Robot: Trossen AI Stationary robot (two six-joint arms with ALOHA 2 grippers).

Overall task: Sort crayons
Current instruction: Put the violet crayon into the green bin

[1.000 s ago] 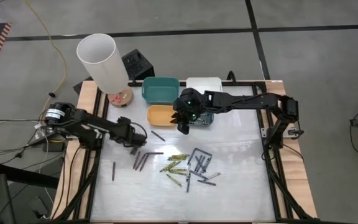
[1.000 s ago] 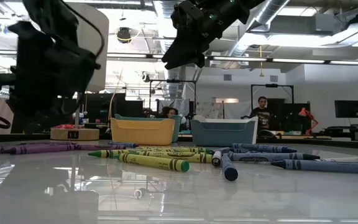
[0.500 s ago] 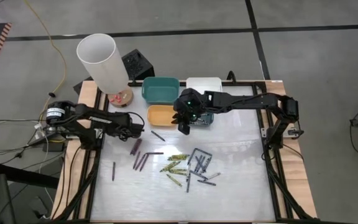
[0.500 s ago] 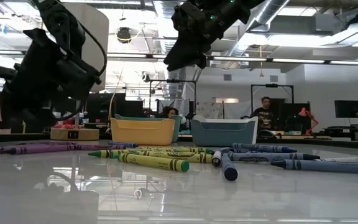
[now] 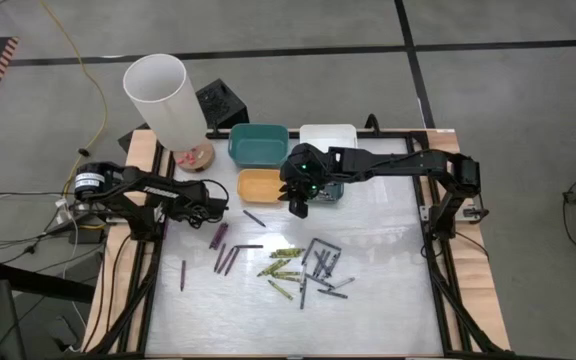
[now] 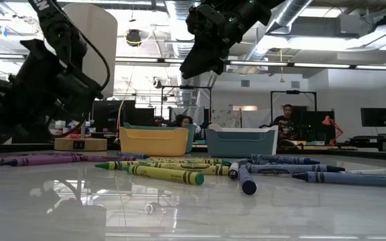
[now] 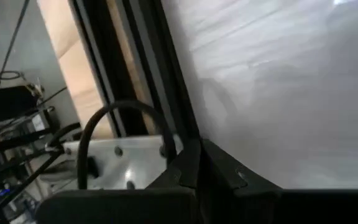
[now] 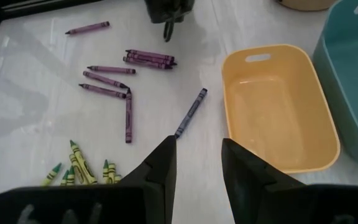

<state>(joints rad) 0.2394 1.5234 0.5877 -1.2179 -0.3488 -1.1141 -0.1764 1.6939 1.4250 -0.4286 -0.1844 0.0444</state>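
Purple, green, grey and blue crayons (image 5: 293,265) are scattered across the middle of the table (image 5: 388,300). Right tool (image 5: 296,208) is held near the yellow bin (image 5: 259,184), fingers spread, nothing gripped. Left tool (image 5: 234,207) is pressed together, empty, near the table's left edge. One blue crayon (image 8: 191,112) lies beside the yellow bin.

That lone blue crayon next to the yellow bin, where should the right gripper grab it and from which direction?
Grip the blue crayon at mid-length, coming straight down with the fingers across its thin shaft. It lies flat on the table, apart from the yellow bin and the purple crayons, so both sides look free. The right gripper, open, hangs high up near it.
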